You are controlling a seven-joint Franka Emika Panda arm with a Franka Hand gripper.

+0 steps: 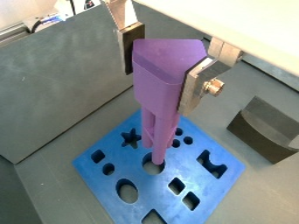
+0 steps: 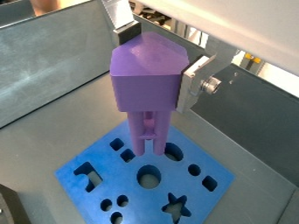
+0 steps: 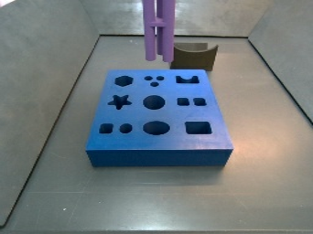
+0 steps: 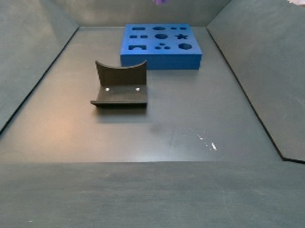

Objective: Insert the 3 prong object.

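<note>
The 3 prong object [image 1: 159,122] is a light-purple piece with a wide head and parallel rods pointing down. My gripper [image 1: 162,74] is shut on its head, one silver finger on each side, as both wrist views show [image 2: 160,61]. In a side view the rods [image 3: 159,32] hang upright, with their tips a little above the far edge of the blue block [image 3: 159,155]. The block's top has several cut-out holes of different shapes. The block also shows in both wrist views [image 1: 152,179] [image 2: 117,184] and far back in a side view [image 4: 167,59]. The gripper itself is out of both side views.
The fixture [image 4: 119,85], a dark brown bracket with a curved notch, stands on the grey floor beside the block, and also shows in another side view [image 3: 196,57] and in a wrist view [image 1: 267,127]. Grey metal walls [image 3: 61,82] enclose the floor on several sides.
</note>
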